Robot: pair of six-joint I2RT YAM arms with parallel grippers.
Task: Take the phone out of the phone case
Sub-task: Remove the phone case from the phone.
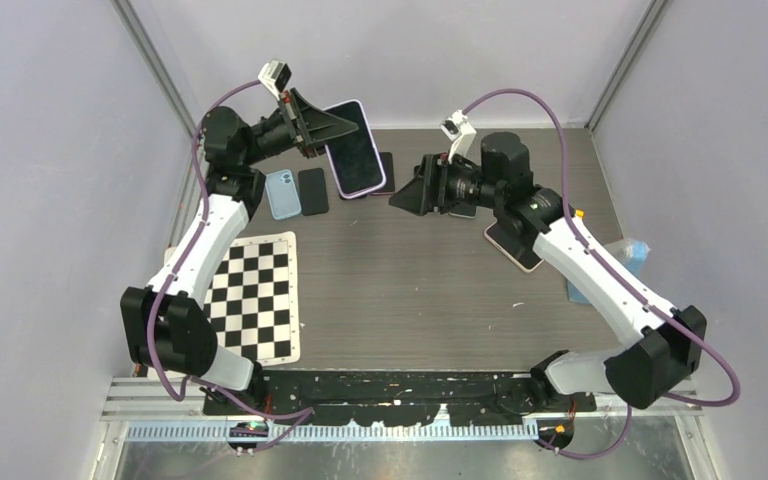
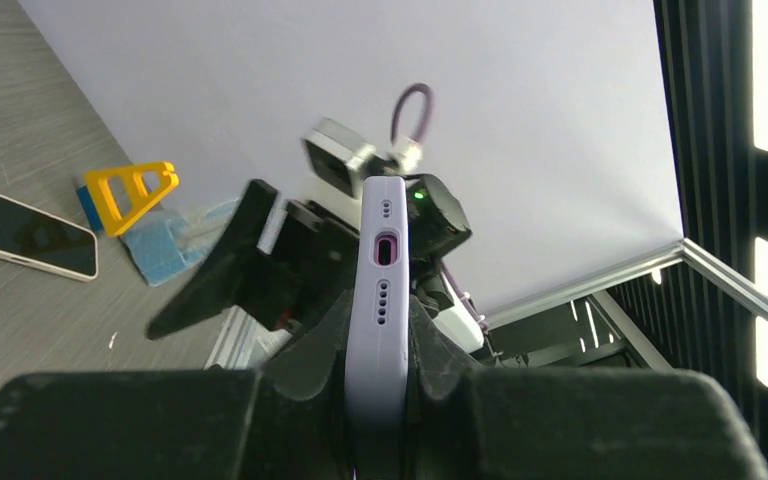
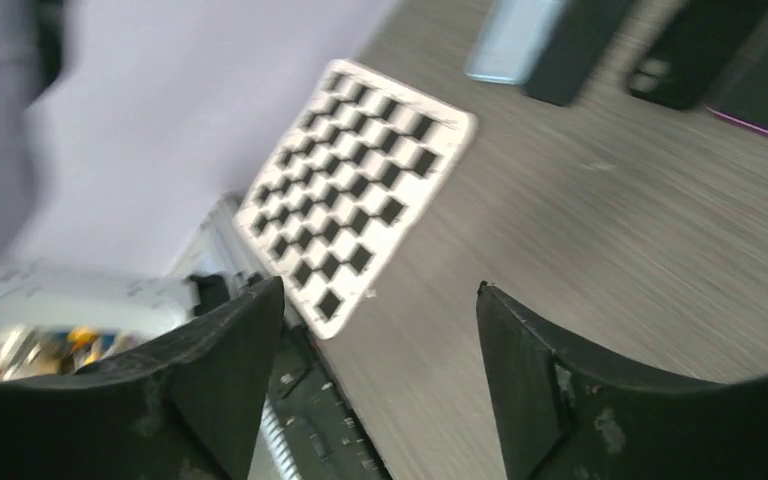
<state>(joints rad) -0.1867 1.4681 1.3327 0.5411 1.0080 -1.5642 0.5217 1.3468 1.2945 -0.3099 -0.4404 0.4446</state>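
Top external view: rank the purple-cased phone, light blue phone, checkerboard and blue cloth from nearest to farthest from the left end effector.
1. Purple-cased phone, gripped in the left end effector.
2. Light blue phone, on the table beside it.
3. Checkerboard, left near side.
4. Blue cloth, far right.

Overhead view: soft, even light, sharp thru-out; only faint shadows under the arms (image 1: 210, 245) on the table (image 1: 410, 290). Left wrist view: light strips (image 2: 763, 75) at rt edge blown out white; lilac phone case (image 2: 378, 300) in focus, dark foreground soft, underexposed. Right wrist view: heavy motion blur, checkerboard (image 3: 360, 190) smeared, phones (image 3: 570, 50) along top edge just smudges, wall (image 3: 160, 100) top left washed out, fingers (image 3: 230, 370) nr-black silhouettes.
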